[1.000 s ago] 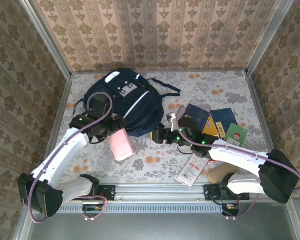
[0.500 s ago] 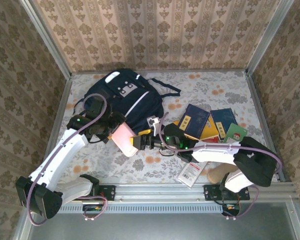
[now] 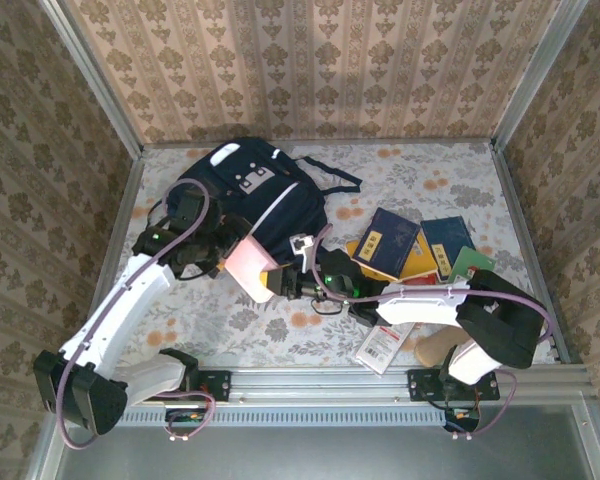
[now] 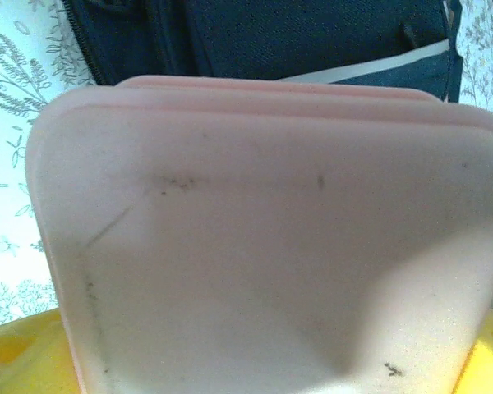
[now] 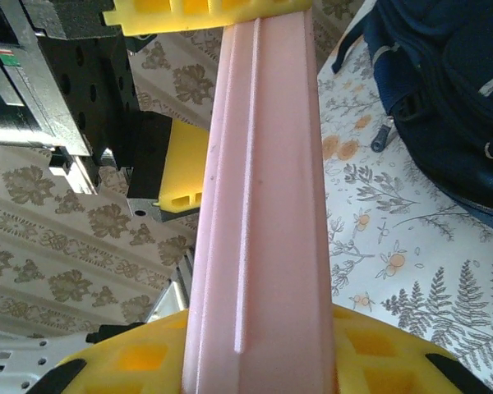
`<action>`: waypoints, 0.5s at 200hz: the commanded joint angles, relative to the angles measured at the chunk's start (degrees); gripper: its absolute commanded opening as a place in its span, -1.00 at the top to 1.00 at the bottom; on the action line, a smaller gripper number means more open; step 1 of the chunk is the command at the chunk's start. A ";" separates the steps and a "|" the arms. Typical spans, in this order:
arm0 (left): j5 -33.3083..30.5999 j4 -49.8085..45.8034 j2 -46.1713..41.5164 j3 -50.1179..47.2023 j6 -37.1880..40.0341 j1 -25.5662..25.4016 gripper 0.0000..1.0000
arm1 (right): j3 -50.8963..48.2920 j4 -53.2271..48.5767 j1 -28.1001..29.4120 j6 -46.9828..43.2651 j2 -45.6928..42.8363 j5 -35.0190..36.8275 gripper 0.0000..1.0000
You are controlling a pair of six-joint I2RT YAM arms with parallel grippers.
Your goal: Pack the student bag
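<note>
Two claws now pinch the pink case (image 3: 246,262): the right claw (image 3: 278,281) has just closed narrow on its near end, while the left claw (image 3: 228,254) clamps its narrow side edges. I read this as a handover toward the student bag (image 3: 252,195), lying at the surface's (image 3: 430,170) far-left corner. A second ago the right claw stood wider, beside the books (image 3: 385,243).

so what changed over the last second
The right arm swung left, away from the books, and its fingers closed on the pink case. The left fingers lifted that case nearer the student bag. Bag and books stayed put.
</note>
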 commanded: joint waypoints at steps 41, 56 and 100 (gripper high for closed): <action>-0.62 1.16 11.62 14.13 29.07 0.02 -1.00 | -5.57 -17.70 -7.09 -6.98 -17.80 13.69 0.43; -0.36 1.68 15.38 17.19 35.72 0.00 -1.00 | -6.50 -22.00 -9.45 -8.05 -21.69 14.54 0.42; 4.00 7.95 25.22 22.27 57.82 0.15 -0.94 | -9.53 -31.92 -16.50 -11.21 -33.31 15.92 0.42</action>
